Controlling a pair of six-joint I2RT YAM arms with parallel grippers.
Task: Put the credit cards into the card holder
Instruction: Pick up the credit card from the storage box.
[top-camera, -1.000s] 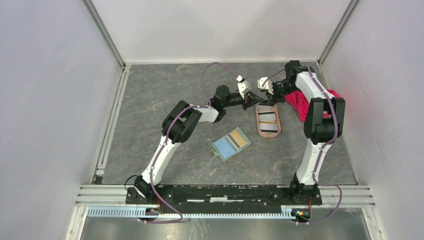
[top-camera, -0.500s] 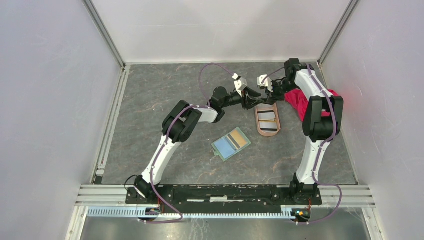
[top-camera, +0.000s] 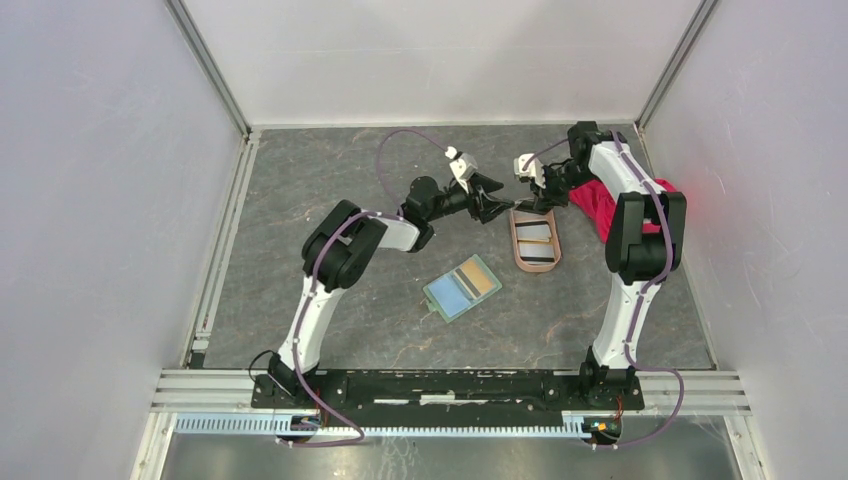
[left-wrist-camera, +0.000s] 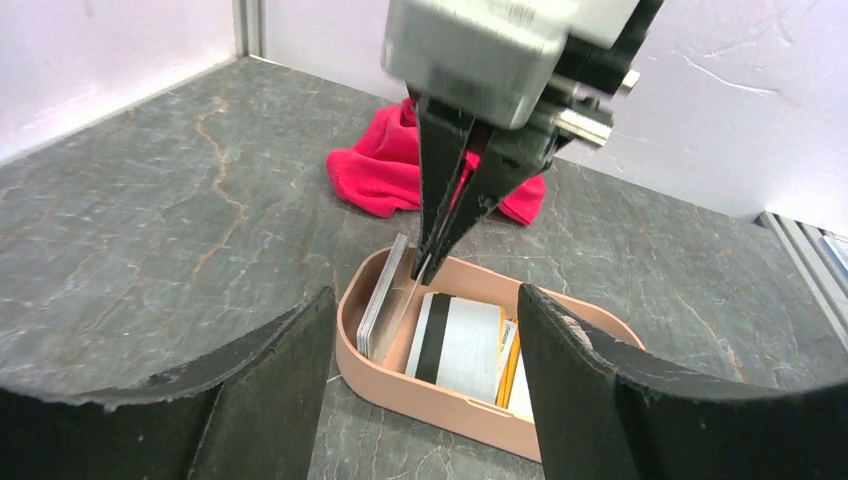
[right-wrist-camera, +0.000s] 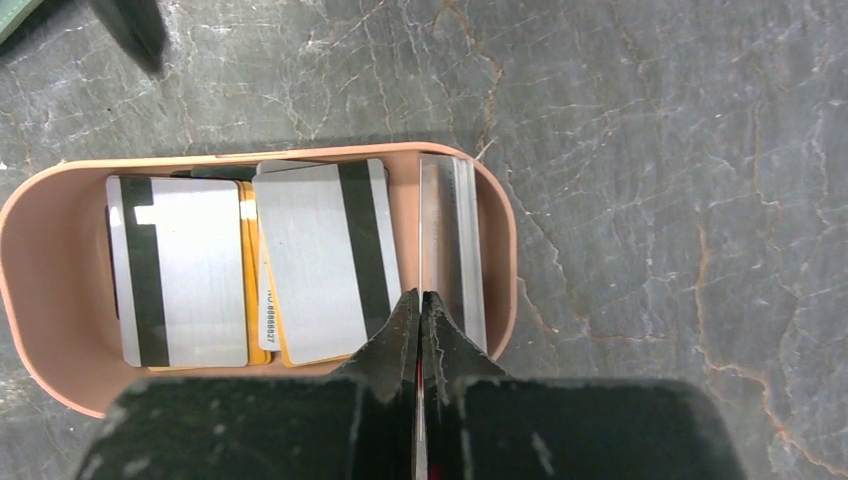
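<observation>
The credit cards lie in a pinkish-brown tray (top-camera: 518, 246); two whitish ones with dark stripes (right-wrist-camera: 320, 255) rest flat on yellow-orange ones. A few more (right-wrist-camera: 462, 235) lean on edge against the tray's end wall. My right gripper (right-wrist-camera: 421, 302) is shut on one thin card (right-wrist-camera: 421, 215) standing upright in the tray. My left gripper (left-wrist-camera: 424, 305) is open and empty, just left of the tray's far end. The card holder (top-camera: 461, 287) lies open on the table, nearer the arm bases, with an orange card in a pocket.
A red-pink cloth (top-camera: 598, 206) is bunched on the table beside the right arm, just beyond the tray. Grey walls stand close on the left, right and back, with metal rails along the table's edges.
My left gripper has opened and drawn back to the left, away from the tray. The right gripper stays shut on the upright card.
</observation>
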